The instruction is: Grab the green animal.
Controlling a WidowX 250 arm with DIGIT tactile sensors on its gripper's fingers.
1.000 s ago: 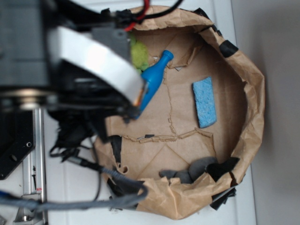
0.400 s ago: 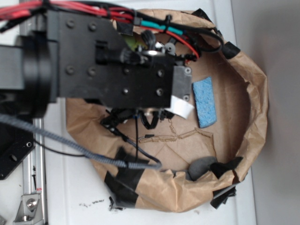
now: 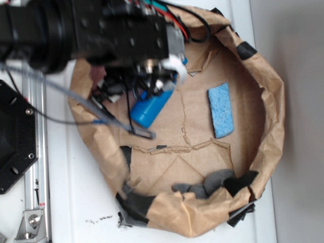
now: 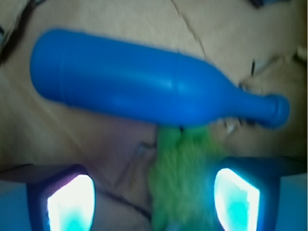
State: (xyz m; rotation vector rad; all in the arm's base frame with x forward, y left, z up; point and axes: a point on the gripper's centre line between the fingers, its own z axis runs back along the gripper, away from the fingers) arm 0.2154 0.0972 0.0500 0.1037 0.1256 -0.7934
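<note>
White counter runs under a crumpled brown paper bag whose rolled-down walls form a shallow nest, patched here and there with black tape. From the exterior view the black arm reaches in from the upper left and covers the top-left part of the nest, its cables trailing down across the paper floor. A blue bottle lies on its side just below the arm, its fat end and a bit of its neck tip showing past it. A light blue sponge lies flat well to the right, apart from everything else, and a grey plush toy sits against the lower wall, partly tucked behind a black tape flap.

From the wrist view the end effector is spread wide, its two fingers at the bottom corners with a clear gap between them. The green animal sits in that gap, nearer the right finger, fuzzy and blurred; it seems to touch the bottle, which lies across the frame just beyond it, neck pointing right. I cannot make out the animal under the arm in the exterior view.
</note>
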